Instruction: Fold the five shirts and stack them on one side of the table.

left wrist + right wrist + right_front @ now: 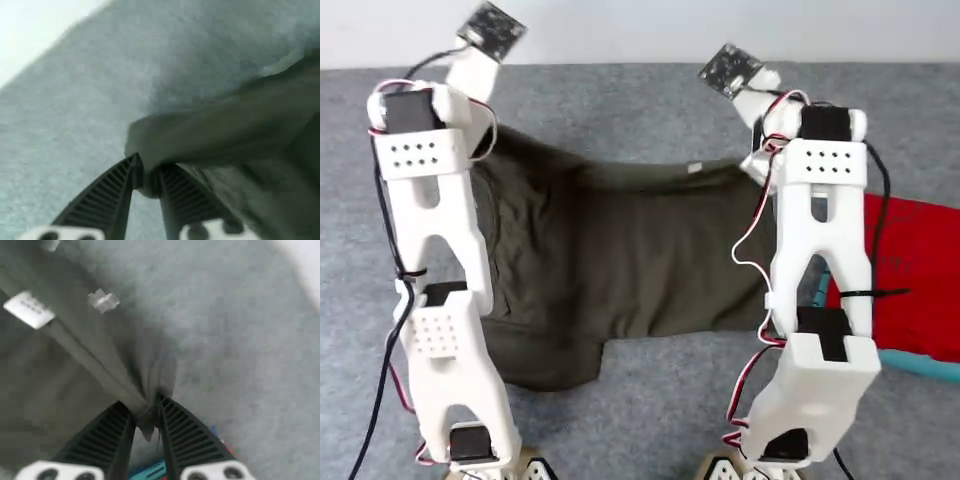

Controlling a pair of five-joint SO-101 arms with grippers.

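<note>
A dark olive shirt (620, 260) lies spread across the middle of the grey table, between the two white arms. My left gripper (146, 175) is shut on a fold of the olive shirt's (240, 145) edge at the far left corner, near the table's back. My right gripper (146, 412) is shut on the olive shirt's (75, 370) hem near the far right corner; a white label (29, 309) and a small tag (103, 300) show beside it. The grippers themselves are partly hidden under the arms in the high view.
A red shirt (915, 275) lies at the right edge over a teal one (920, 365). The grey felt table (670, 400) is bare in front of the olive shirt. The table's far edge meets a white wall (620, 30).
</note>
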